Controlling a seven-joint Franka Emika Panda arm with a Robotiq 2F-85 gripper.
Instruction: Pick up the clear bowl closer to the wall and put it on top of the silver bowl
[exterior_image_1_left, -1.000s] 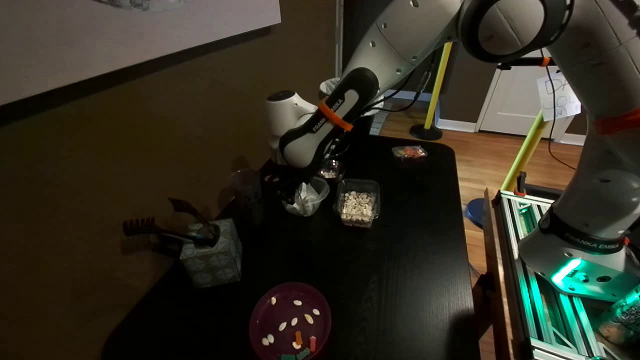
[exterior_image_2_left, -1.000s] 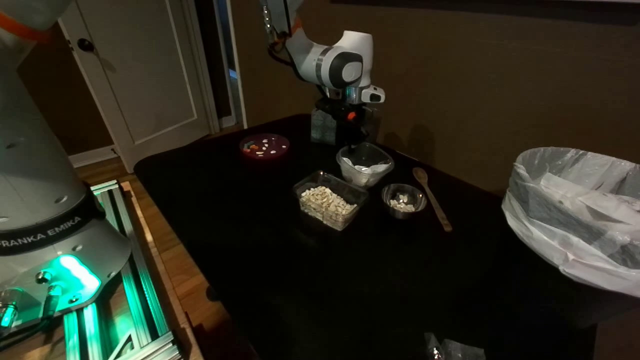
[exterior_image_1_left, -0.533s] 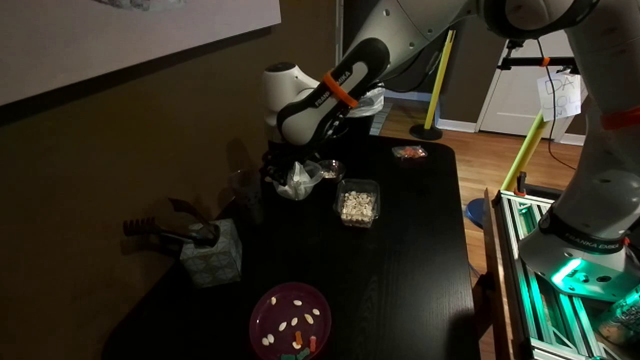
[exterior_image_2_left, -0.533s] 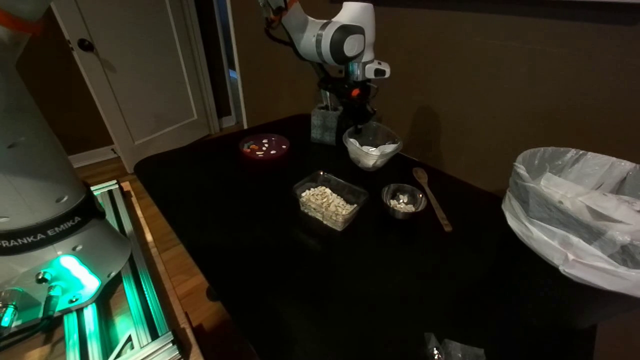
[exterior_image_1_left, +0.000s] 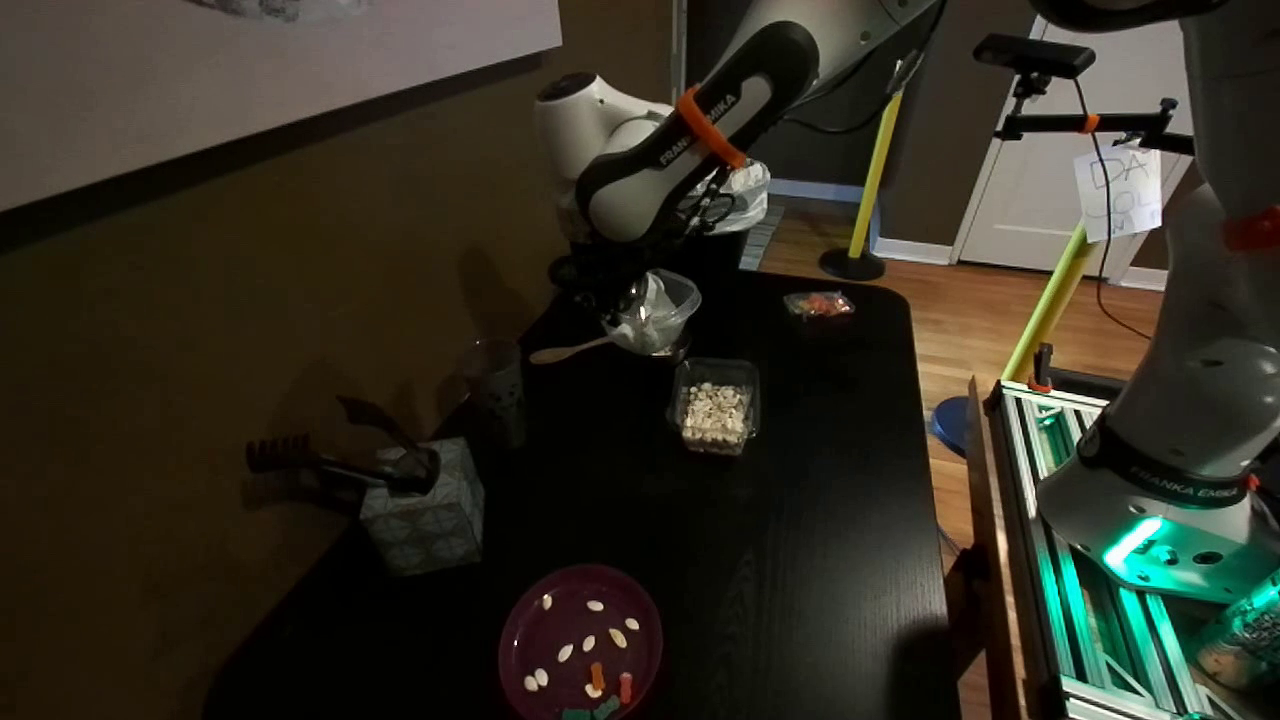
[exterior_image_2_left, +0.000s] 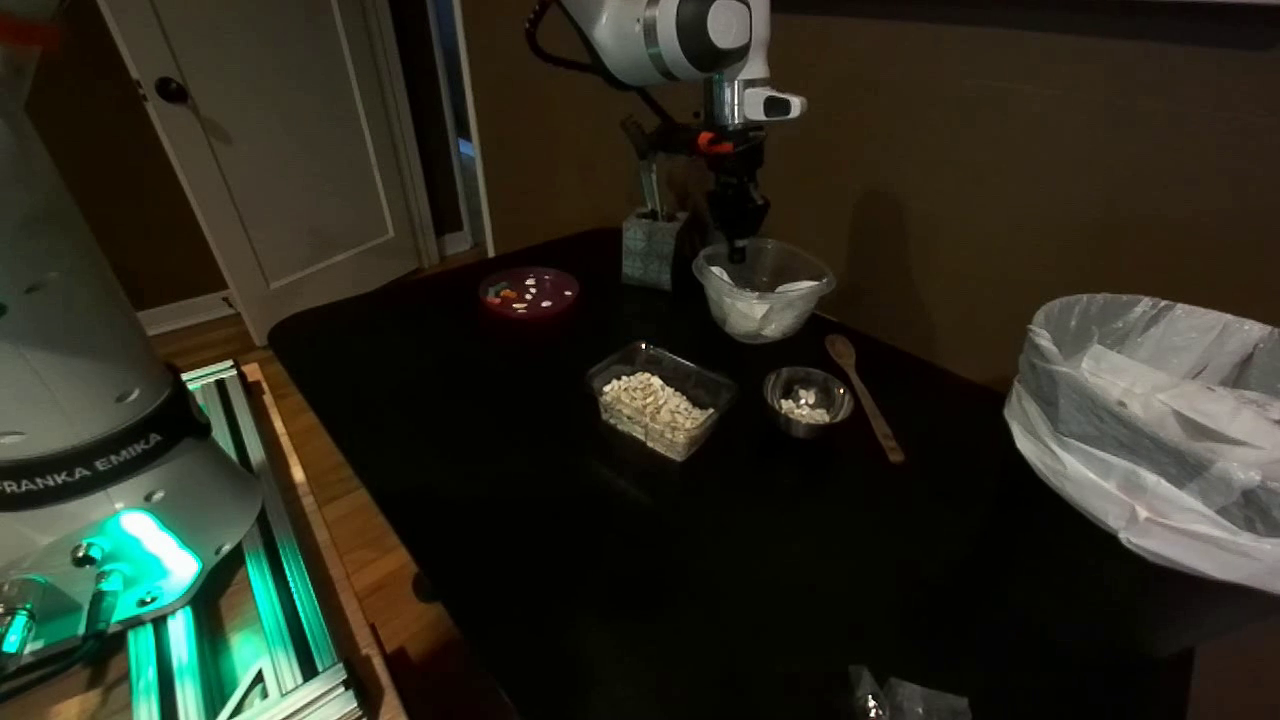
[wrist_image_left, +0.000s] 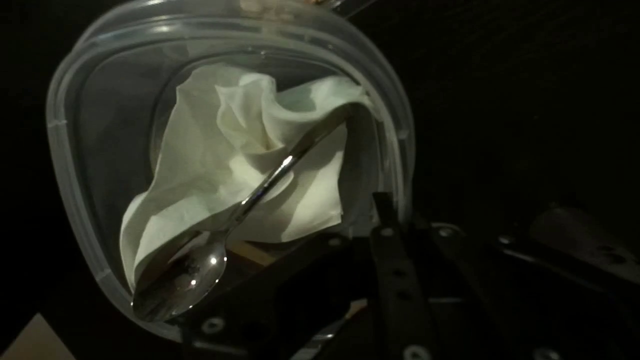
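By the black claw, clamped on its rim, a clear rounded-square plastic bowl is being held above the black worktop, a white sheet and silvery metal spoon being cradled inside. Nearby, a small round shiny bowl is being supported.

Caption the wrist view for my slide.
Gripper holding a clear bowl by the rim, shiny spoon across white sheet inside.
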